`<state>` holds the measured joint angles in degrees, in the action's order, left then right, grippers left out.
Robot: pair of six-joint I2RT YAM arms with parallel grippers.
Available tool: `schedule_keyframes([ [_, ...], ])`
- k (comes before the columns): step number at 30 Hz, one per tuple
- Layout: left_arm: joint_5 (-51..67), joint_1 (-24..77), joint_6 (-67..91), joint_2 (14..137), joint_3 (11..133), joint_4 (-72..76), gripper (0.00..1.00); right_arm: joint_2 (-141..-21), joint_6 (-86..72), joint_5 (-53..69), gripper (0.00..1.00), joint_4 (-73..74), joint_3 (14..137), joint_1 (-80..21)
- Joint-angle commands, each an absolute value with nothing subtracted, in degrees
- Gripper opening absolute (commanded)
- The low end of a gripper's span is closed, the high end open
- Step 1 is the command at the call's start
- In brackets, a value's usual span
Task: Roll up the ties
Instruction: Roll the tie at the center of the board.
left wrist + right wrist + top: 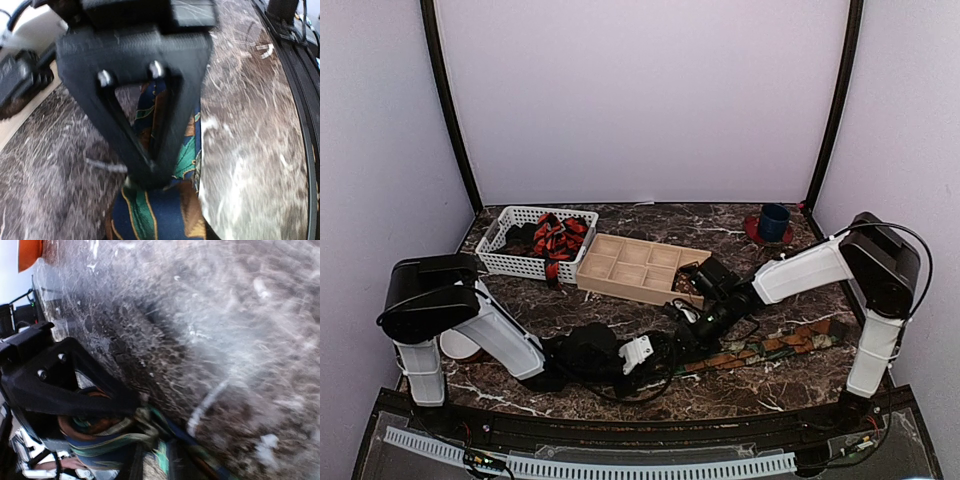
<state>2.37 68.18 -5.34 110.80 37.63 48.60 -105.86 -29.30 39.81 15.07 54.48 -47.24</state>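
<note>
While the soft, light, slippery tie [165, 215] lay limp on the tabletop [620, 395] just below it, the left gripper [150, 162] seemed clamped near its rolled end, the best hold; whether the right gripper [693, 327] stood apart was unclear.

A robotics lab, set up as a small test booth. Plain pale walls [640, 100] close in three sides, joined at the back corners by black posts [450, 110]. A left arm [500, 340] and a right arm [810, 268], white and black, stand bolted at the near edge of a marble-patterned counter [750, 390]. Black cables [912, 250] loop from them, and a white slotted duct [620, 467] runs along the front. The goods are few and staged: a white basket [515, 265] of ties [558, 238], a wooden divided tray [620, 285], a blue cup [774, 221]
</note>
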Motion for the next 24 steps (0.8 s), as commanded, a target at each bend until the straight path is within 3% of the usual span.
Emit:
schedule_keyframes([
  [1, 1.54, 68.68, -9.91, 108.41, 34.38, 36.79, 0.28, -100.98, -29.59, 38.05, 0.29, 16.93, 53.15, -45.69],
  [7, 4.84, 68.73, -9.71, 108.99, 37.02, 33.05, 0.28, -96.55, -36.54, 43.83, 0.48, 11.15, 52.35, -46.11],
  [14, 6.63, 68.73, -8.02, 109.78, 37.82, 32.34, 0.28, -100.10, -40.47, 45.86, 0.50, 7.16, 52.27, -49.92],
  [21, 6.68, 68.73, -7.48, 109.69, 37.57, 32.34, 0.29, -102.49, -41.64, 44.12, 0.43, 4.31, 49.92, -50.19],
  [23, 6.45, 68.69, -7.47, 109.57, 37.62, 32.39, 0.29, -103.23, -40.96, 42.93, 0.34, 5.63, 50.77, -50.22],
  [24, 6.09, 68.71, -7.47, 109.41, 37.55, 32.59, 0.29, -103.49, -40.69, 42.53, 0.22, 6.26, 51.16, -50.23],
])
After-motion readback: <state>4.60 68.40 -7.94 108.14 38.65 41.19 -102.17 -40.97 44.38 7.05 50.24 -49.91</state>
